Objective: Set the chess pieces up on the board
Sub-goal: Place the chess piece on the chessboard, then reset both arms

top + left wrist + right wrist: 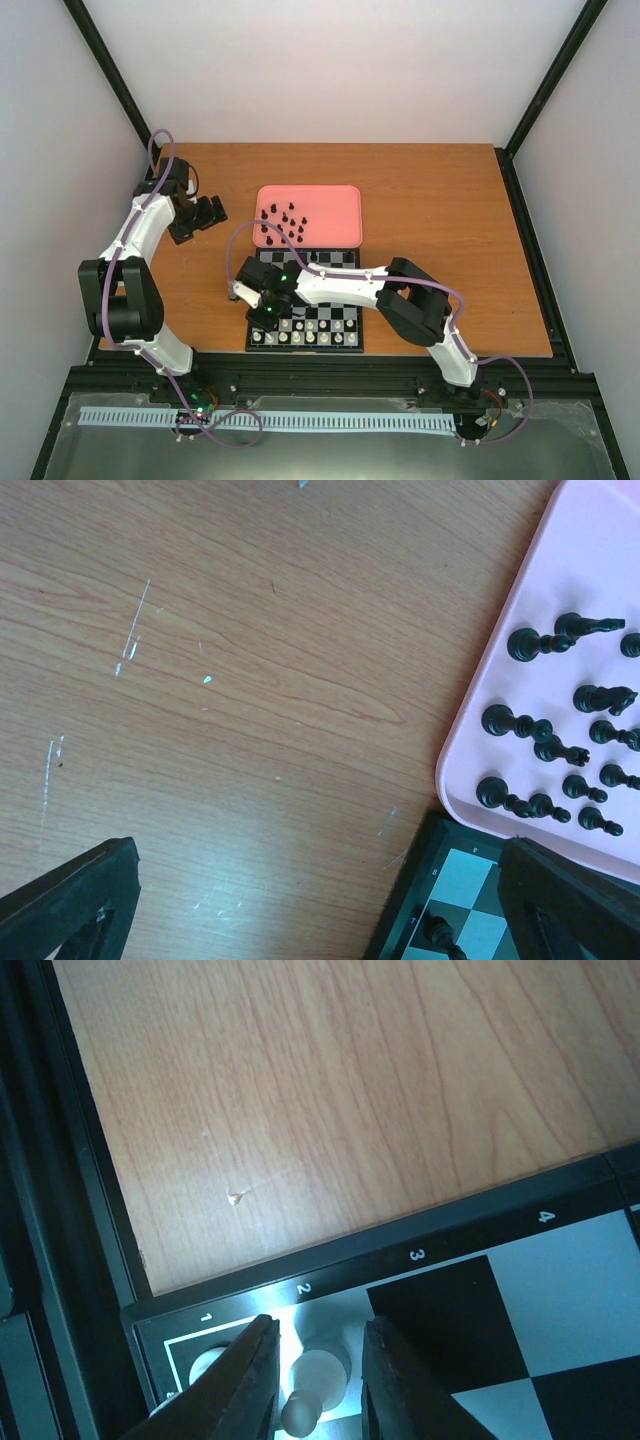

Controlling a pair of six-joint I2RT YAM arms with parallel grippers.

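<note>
The left arm [140, 225] rises from its base, folds at the elbow and reaches forward along the left side, its wrist turned inward. The left gripper [208, 214] hangs well above the table and points down, jaws spread wide, one black finger [75, 900] at each side of the wrist view. The right arm [345, 288] bends sharply at the elbow and stretches leftward across its front, forearm nearly level. The right gripper [262, 300] points down, its fingers [240, 1385] only a little apart, a narrow gap between them.
</note>
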